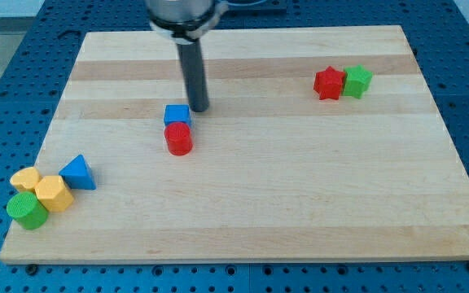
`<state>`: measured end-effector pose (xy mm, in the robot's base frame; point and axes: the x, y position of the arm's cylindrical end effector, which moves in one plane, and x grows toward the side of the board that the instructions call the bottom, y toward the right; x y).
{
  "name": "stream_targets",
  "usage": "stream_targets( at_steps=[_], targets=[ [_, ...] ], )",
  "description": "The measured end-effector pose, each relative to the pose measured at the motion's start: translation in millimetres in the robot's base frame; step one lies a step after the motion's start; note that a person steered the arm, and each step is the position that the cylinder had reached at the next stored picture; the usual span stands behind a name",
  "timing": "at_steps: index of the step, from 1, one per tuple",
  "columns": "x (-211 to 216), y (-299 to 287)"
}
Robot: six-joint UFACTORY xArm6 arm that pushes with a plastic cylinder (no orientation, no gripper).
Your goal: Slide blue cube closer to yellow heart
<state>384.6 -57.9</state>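
Camera view: we read the wooden surface (300,203) from the view's bottom to its top. Nearest us, at the bottom left corner, lies a cluster of four blocks. The green cylinder (26,210) sits lowest, touching the yellow hexagonal block (53,194) just up and to its right. The yellow heart (25,179) lies directly above the green cylinder, in contact with the hexagonal block. The blue triangular block (78,172) stands just beside the hexagonal block on its right.

Farther up, near the middle of the surface and somewhat to the view's left, we find the red cylinder (179,139). The blue cube (177,115) rests against its upper side, the two touching. This cube is well apart from the yellow heart, up and to the right of it.

Our tool is a plain dark rod (195,73) with no jaws, so it neither clasps nor releases anything. My tip (199,109) meets the surface just beside the blue cube's right upper edge; we cannot tell whether the two are actually touching.

Farthest from us, toward the view's top right, the red star-shaped block (329,83) and the green block (357,81) of similar, less distinct shape sit side by side, touching, the red one on the left.
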Motion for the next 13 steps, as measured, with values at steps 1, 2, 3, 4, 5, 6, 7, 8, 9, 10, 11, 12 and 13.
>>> stream_targets(
  at_steps=[1, 2, 3, 4, 5, 6, 7, 8, 9, 10, 11, 12, 13],
  targets=[
    [5.3, 0.1],
    [18.2, -49.4],
    [25.6, -99.8],
    [25.6, -110.8],
    [25.6, -75.0],
    [29.1, -52.3],
    [42.1, -74.9],
    [50.6, -136.1],
    [50.9, -177.3],
    [50.9, -173.6],
    [50.9, -143.4],
    [50.9, -107.0],
    [60.9, -98.5]
  ],
)
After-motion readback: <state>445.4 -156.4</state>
